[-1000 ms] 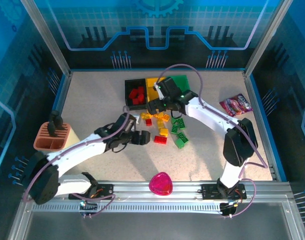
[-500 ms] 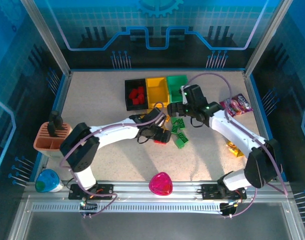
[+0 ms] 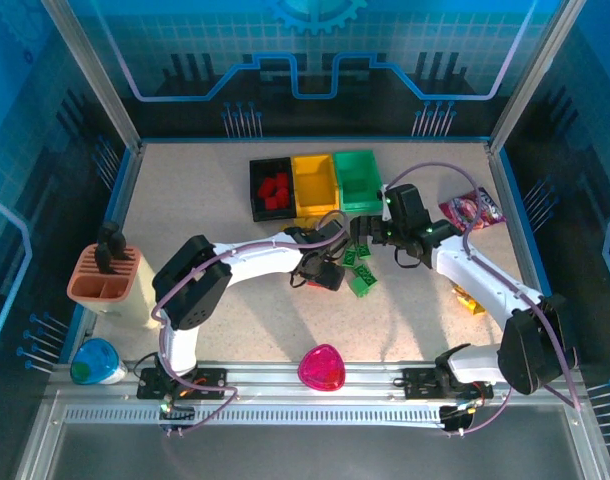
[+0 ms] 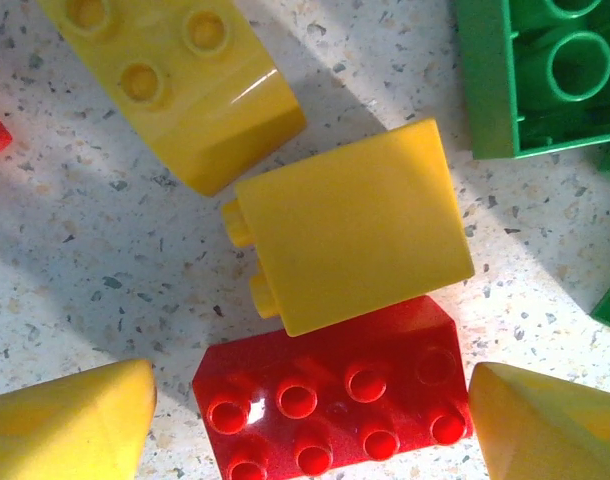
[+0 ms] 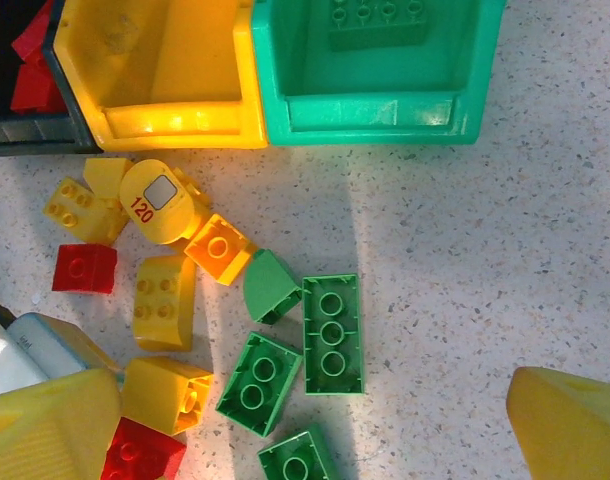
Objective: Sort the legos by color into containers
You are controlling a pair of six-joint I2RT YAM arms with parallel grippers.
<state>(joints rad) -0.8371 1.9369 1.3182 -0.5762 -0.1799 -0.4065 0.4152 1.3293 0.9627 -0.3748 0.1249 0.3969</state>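
In the left wrist view a red lego lies studs up between the tips of my left gripper, which is open and straddles it, with a gap on the left side. Two yellow legos lie just beyond it. My right gripper hangs open above three green legos lying studs down and a rounded green one. Yellow legos and a red one lie to their left. The black, yellow and green containers stand in a row behind. Red legos fill the black one.
One green lego lies in the green bin. A purple snack packet is at the right, a pink heart dish at the front, and a peach holder at the left. A small yellow object lies beside the right arm.
The left gripper has reached right, over the red lego. The right gripper has swung right to above the green legos.
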